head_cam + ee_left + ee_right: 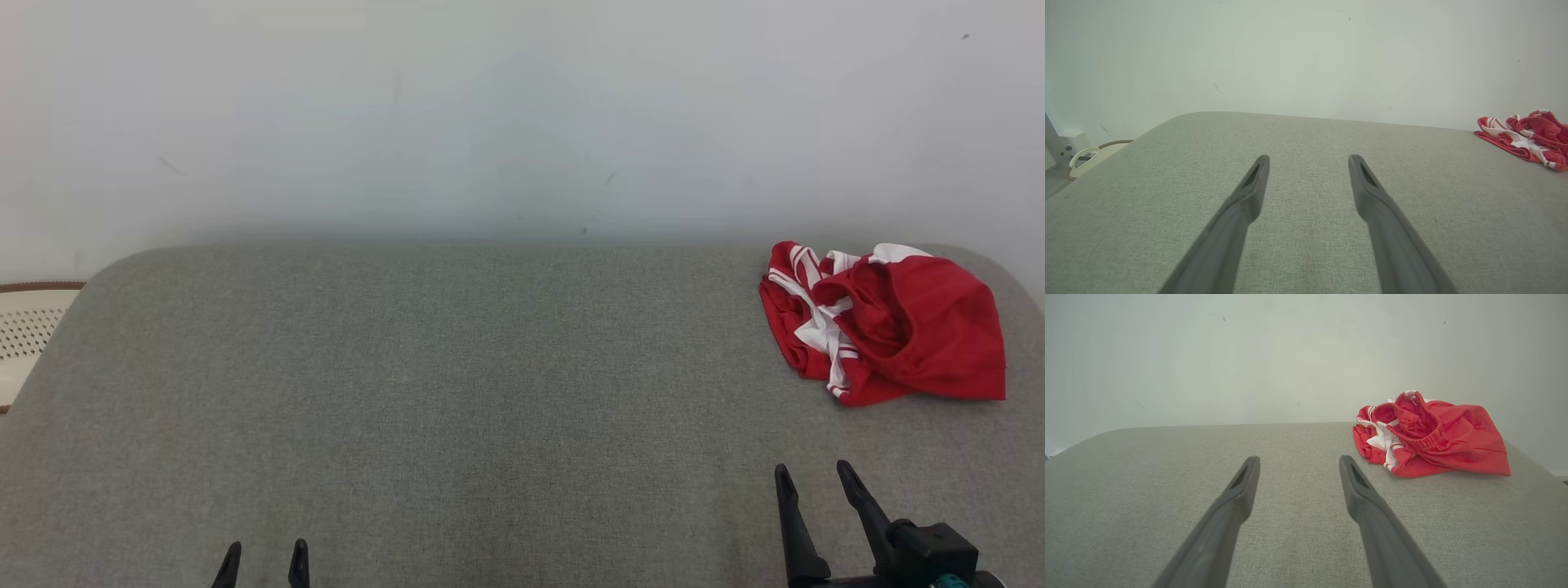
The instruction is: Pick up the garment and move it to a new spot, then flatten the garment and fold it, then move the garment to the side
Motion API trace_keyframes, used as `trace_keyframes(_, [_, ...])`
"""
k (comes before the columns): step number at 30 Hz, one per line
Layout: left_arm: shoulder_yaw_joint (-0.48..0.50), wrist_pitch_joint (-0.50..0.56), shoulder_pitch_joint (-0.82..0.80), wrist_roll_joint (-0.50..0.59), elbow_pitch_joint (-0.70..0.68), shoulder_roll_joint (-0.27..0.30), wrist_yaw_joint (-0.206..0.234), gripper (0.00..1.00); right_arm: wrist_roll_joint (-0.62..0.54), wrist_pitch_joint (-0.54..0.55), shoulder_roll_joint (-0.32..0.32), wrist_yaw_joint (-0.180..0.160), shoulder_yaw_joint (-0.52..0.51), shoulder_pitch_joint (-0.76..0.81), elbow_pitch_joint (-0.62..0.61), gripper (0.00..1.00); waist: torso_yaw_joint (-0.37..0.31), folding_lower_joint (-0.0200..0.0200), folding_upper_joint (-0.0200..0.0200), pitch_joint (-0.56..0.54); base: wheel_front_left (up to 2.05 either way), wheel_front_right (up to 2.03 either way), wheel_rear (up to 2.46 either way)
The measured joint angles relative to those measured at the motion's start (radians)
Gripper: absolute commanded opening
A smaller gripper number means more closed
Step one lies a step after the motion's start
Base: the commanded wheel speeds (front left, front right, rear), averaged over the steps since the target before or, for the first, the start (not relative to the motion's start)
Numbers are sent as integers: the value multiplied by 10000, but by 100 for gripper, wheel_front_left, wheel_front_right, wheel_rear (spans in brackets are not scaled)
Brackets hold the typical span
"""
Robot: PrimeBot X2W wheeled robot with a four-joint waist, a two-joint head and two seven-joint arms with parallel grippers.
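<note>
One garment (red, crumpled), left gripper, right gripper — both parted

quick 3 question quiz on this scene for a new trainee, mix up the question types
1. True or false: the right end effector is holding the crumpled red and white fabric garment.
2. In the head view, where does the garment lie on the grey fabric surface? A. far right B. near left C. centre
3. Fill in: the left end effector has its jaws ____.
Key: 1. false, the garment lies apart from it; 2. A; 3. open
</note>
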Motion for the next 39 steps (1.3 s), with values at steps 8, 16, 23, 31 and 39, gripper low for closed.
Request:
trace_keyframes(8, [-81,0,-2,-2,56,56,13,100,-27,29,-12,0,-96,-20,-12,100,12,0,0,-3,0,0,0])
trace_keyframes(16, [-94,21,2,-102,10,84,69,100,-25,40,2,-2,-82,-20,17,100,-28,0,0,6,0,0,0])
trace_keyframes(23, [-136,23,10,-180,29,107,117,0,-25,90,12,0,-82,-15,38,0,-54,0,1,11,0,0,0])
trace_keyframes(31, [-155,157,63,-711,545,-33,36,0,585,190,21,0,-98,284,548,0,-66,0,1,36,0,0,0])
trace_keyframes(39, [-59,481,-27,-2288,748,-73,-155,0,2297,397,0,0,-291,173,702,0,-82,1,1,86,0,0,0])
